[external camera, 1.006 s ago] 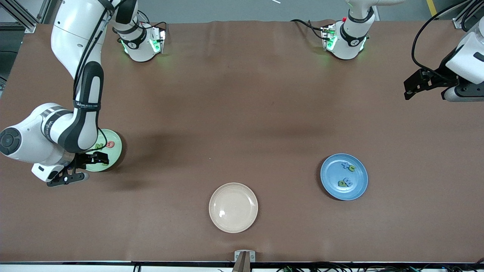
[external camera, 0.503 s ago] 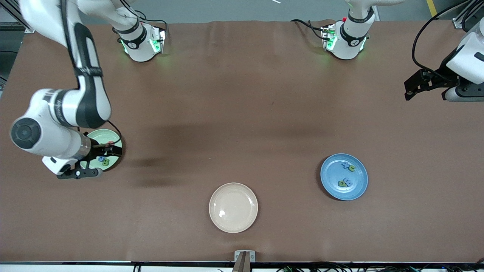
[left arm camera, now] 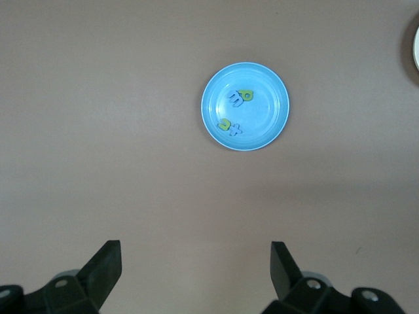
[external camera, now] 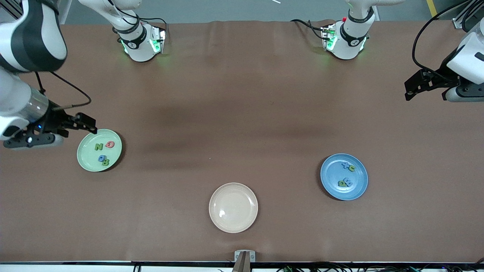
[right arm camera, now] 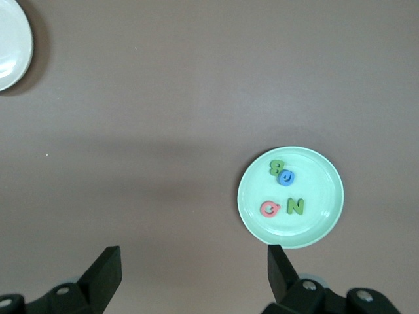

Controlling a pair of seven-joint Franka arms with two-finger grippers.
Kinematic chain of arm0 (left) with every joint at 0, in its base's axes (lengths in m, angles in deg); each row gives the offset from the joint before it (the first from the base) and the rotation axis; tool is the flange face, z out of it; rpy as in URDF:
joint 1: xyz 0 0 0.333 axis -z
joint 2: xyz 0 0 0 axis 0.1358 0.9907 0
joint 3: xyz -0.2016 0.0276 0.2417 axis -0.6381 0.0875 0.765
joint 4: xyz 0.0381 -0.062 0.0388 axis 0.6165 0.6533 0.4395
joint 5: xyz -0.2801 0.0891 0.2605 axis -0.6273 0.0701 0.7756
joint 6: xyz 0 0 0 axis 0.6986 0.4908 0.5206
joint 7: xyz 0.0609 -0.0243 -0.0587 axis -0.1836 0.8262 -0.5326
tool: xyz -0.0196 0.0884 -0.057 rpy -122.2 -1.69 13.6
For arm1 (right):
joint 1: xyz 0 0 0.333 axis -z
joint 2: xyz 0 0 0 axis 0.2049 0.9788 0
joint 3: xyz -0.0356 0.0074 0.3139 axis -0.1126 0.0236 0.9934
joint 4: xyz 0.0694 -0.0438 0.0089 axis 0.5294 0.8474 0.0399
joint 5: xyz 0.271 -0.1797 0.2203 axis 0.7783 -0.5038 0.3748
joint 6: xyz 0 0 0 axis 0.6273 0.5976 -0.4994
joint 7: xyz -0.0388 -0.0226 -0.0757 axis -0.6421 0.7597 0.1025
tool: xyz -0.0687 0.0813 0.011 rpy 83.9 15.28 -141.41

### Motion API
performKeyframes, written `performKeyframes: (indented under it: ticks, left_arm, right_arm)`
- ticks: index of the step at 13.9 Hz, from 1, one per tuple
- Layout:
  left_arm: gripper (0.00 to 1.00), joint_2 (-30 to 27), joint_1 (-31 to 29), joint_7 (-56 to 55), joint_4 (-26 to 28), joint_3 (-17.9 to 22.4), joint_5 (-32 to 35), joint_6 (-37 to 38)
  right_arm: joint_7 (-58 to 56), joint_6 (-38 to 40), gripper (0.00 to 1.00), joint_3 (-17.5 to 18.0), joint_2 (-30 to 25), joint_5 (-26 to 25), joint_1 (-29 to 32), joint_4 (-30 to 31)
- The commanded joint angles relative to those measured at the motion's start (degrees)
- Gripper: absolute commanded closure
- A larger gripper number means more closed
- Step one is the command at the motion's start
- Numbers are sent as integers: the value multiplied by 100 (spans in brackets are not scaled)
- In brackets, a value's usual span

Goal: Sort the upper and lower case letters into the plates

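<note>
Pale green plate (external camera: 99,150), right arm's end of table: holds red Q (external camera: 110,144), green N (external camera: 99,147), blue letter (external camera: 101,158), green B (external camera: 106,163).
Blue plate (external camera: 344,176), left arm's end: four small green and blue letters (external camera: 346,175).
Cream plate (external camera: 233,207), between them, nearest front camera.
Right gripper (external camera: 81,123): jaws wide, empty, raised over table beside green plate.
Left gripper (external camera: 414,85): jaws wide, empty, raised over table edge, well apart from blue plate.

The small letters on the blue plate (external camera: 344,176) are tiny and bunched together but can partly be made out in the left wrist view: one looks like an x. In both wrist views the cream plate (right arm camera: 12,42) is cut off by the picture's edge, showing only a slice. The right arm (external camera: 22,45) and left arm (external camera: 467,56) both run out of the front view.
</note>
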Motion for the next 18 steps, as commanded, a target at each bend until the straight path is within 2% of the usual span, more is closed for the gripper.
performKeyframes:
  ticks: [1,8,11,18]
  left_arm:
    - [0,-14,-23,-40,-20,-4,-106,-33]
    - [0,-31,-32,-14,-20,-4,-115,-33]
    - [0,-40,-50,-14,-20,-4,-351,-15]
    - [0,-75,-41,-40,7,-4,-352,37]
  right_arm:
    - [210,194,1,123,-252,-127,129,-114]
    - [668,1196,0,123,-191,-144,147,-1494]
    - [677,1179,0,114,-173,-135,331,-1513]
    - [607,1276,0,97,-173,-135,525,-1504]
